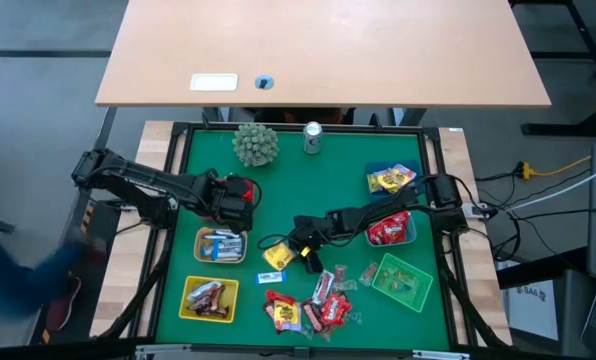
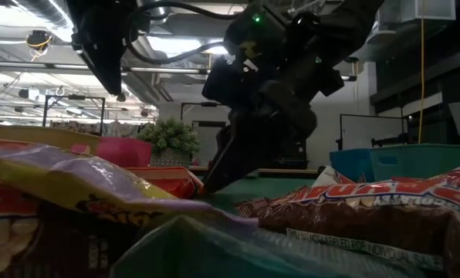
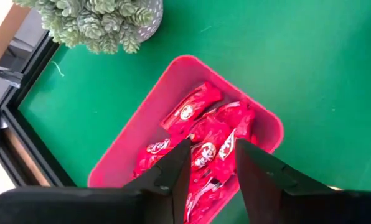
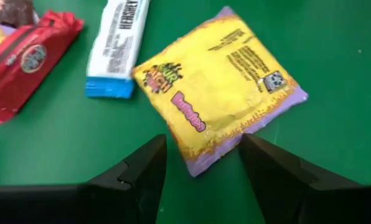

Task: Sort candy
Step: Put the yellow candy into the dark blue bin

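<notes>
Our right gripper (image 4: 201,168) fingers parted, straddling yellow pack (image 4: 220,78) edge, lower centre of high view; white-blue bar (image 4: 117,46) and red candy (image 4: 23,59) beside. Our left gripper (image 3: 210,171) fingers apart, empty, above red tray (image 3: 142,130) of red candies (image 3: 204,134), left centre. Loose pile (image 1: 313,305) bottom centre.

The loose candy heap (image 1: 313,310) lies on the worktop (image 1: 288,180) at its front edge. Taking that heap as landmark: two baskets (image 1: 211,298) holding candy sit to its left, one behind the other. Another basket (image 1: 402,280) sits just right of it. Two more candy-filled baskets (image 1: 391,180) lie behind and right. A spiky ball (image 1: 255,144) and can (image 1: 313,138) stand far behind, side by side.
</notes>
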Robot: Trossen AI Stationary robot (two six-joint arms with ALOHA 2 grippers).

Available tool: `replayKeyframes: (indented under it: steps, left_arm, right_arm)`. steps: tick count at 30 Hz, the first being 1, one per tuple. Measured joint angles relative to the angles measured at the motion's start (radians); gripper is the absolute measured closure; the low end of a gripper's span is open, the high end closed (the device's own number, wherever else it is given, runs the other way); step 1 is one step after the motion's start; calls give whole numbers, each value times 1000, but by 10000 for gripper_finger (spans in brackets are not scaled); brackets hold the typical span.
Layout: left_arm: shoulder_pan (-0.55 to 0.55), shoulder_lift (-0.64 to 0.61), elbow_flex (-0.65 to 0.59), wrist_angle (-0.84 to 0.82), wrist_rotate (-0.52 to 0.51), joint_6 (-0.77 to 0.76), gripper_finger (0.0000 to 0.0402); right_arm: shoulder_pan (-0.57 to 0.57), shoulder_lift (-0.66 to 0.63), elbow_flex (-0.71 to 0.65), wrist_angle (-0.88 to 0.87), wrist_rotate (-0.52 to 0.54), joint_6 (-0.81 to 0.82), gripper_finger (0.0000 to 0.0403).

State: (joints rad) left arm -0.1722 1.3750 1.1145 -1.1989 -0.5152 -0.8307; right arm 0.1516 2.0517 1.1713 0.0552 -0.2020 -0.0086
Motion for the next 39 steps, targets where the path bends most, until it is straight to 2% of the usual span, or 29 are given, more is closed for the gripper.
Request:
replayKeyframes:
  steps: [6,9,13,19,21,27,39]
  left_arm:
    - [0,0,0,13,2,0,289]
    - [0,0,0,19,3,0,289]
    - [0,0,0,30,3,0,289]
    - [0,0,0,52,4,3,289]
    - [0,0,0,52,4,3,289]
    - [-1,0,0,55,5,3,289]
    - [-1,0,0,114,5,3,289]
  right_arm:
    - [0,12,0,28,32,0,194]
    - [1,13,0,29,53,0,213]
    - [0,14,0,28,64,0,267]
    - [-2,14,0,24,68,0,369]
    - [-2,14,1,22,68,0,390]
    - [-2,-31,-2,-55,68,0,385]
    - [-77,-321,0,-385,60,-62,398]
